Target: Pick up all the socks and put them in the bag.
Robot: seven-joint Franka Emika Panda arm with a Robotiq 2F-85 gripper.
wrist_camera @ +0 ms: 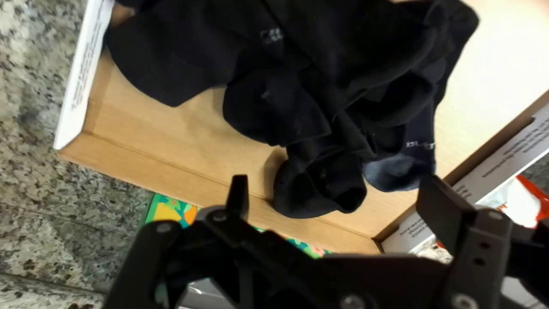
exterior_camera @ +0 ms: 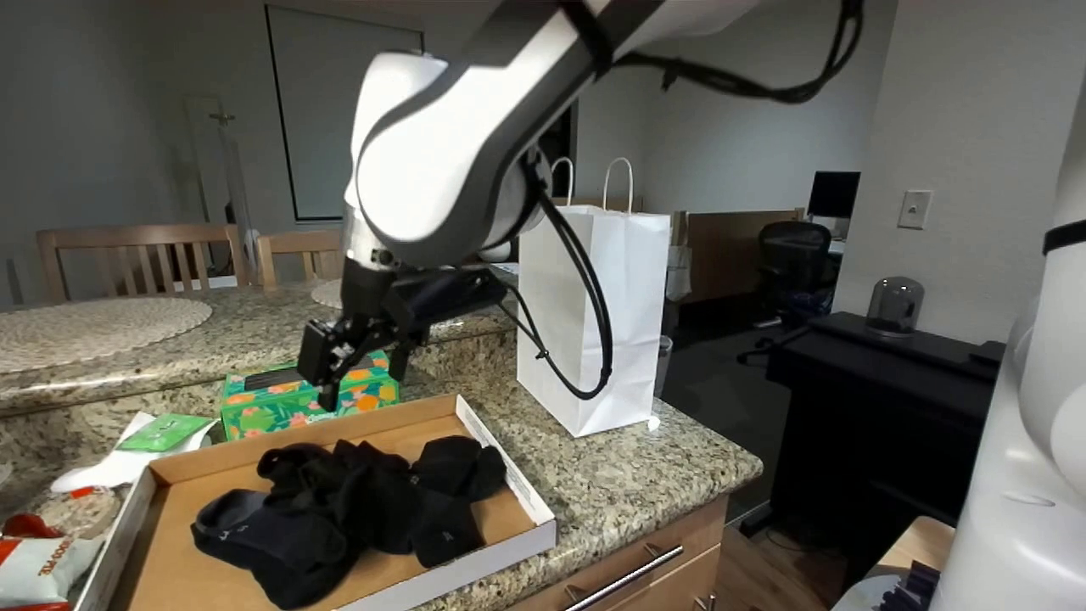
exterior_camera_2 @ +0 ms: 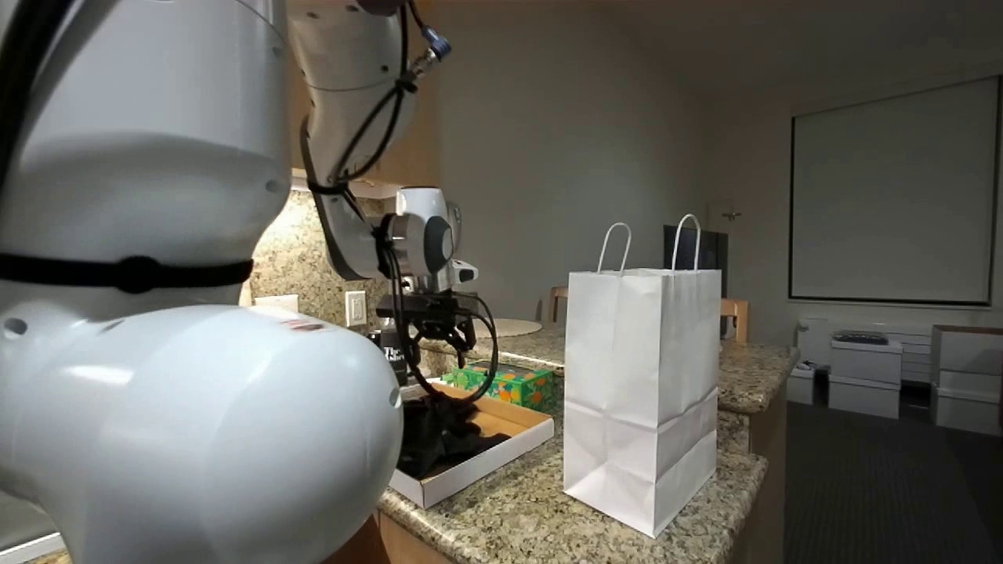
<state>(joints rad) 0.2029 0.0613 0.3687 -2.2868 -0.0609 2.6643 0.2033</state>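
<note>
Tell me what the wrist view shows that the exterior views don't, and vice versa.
Only in the wrist view can you make out lines of print on the cardboard tray.

Only the exterior views show the white paper shopping bag standing upright, a woven placemat and wooden chairs.

All share the black socks lying in the tray and the green floral box beside it.

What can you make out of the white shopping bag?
The white shopping bag is tall, boxy and looks like paper, with two looped handles standing up and creases across its lower sides. It stands upright near the end of the granite countertop, apart from the cardboard tray. I can't see inside it, nor tell whether its back touches the raised ledge.
</note>
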